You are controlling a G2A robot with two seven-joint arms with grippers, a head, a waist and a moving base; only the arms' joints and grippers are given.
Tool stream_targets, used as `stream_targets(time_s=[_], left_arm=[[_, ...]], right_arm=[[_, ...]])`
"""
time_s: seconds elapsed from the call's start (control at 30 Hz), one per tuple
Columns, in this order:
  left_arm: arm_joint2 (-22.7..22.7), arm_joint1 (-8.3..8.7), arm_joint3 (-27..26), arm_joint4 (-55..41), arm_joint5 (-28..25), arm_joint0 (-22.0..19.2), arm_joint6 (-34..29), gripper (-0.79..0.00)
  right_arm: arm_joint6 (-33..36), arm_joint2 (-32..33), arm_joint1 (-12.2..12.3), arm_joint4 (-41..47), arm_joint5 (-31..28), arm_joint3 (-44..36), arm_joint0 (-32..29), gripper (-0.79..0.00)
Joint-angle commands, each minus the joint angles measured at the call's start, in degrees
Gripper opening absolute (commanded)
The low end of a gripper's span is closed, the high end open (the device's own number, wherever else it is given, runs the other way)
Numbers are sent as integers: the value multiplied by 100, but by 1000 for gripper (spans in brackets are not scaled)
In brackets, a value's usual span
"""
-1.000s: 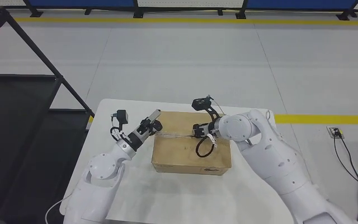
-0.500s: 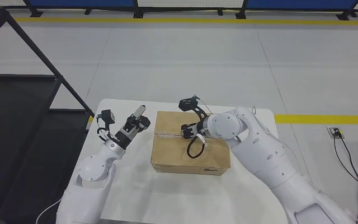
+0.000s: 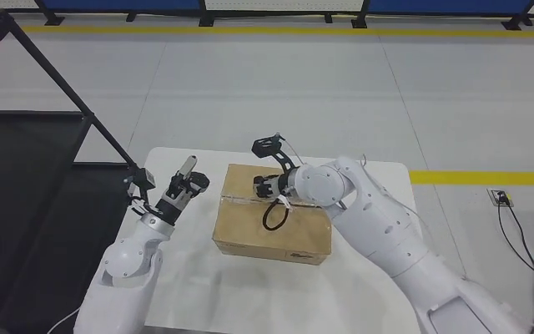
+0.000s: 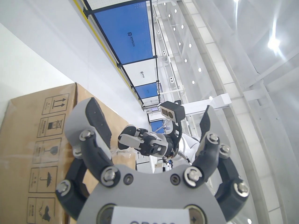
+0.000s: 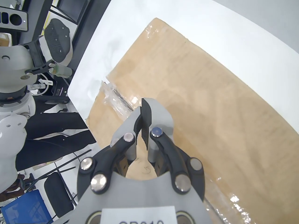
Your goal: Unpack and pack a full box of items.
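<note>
Sitting sealed on the white table, the brown cardboard box has the right gripper clamped together at its clear-taped seam, possibly pinching tape. The left wrist view shows the left gripper spread wide, empty, beside the box's symbol-printed end.

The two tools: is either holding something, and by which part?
Left tool is open, empty. Right tool is shut over tape on the box; any pinch cannot be told.

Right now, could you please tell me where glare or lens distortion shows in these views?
Left wrist view: the ceiling lights flare into streaks, and the blue-panelled fence bows. Right wrist view: the clear tape on the box glints, and the table edge curves. Top view: light falls evenly, with no strong glare on the box.
</note>
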Motion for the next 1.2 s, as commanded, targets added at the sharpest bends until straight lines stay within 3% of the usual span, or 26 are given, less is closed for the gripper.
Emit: stream_targets(time_s=[0.0, 0.37, 0.57, 0.73, 1.17], left_arm=[[-16, 1, 2, -6, -13, 16, 44, 0], [-77, 30, 108, 291, 195, 94, 170, 0], [196, 3, 431, 871, 394, -90, 504, 0], [386, -25, 566, 846, 364, -197, 352, 0], [604, -44, 628, 694, 283, -248, -177, 0]], right_arm=[[98, -28, -15, 41, -69, -52, -27, -785], [110, -572, -435, 259, -88, 798, 283, -785], [-307, -690, -681, 478, -255, 1265, 430, -785], [-514, -749, -840, 572, -429, 1529, 510, -785], [-272, -629, -930, 464, -517, 2025, 673, -785]])
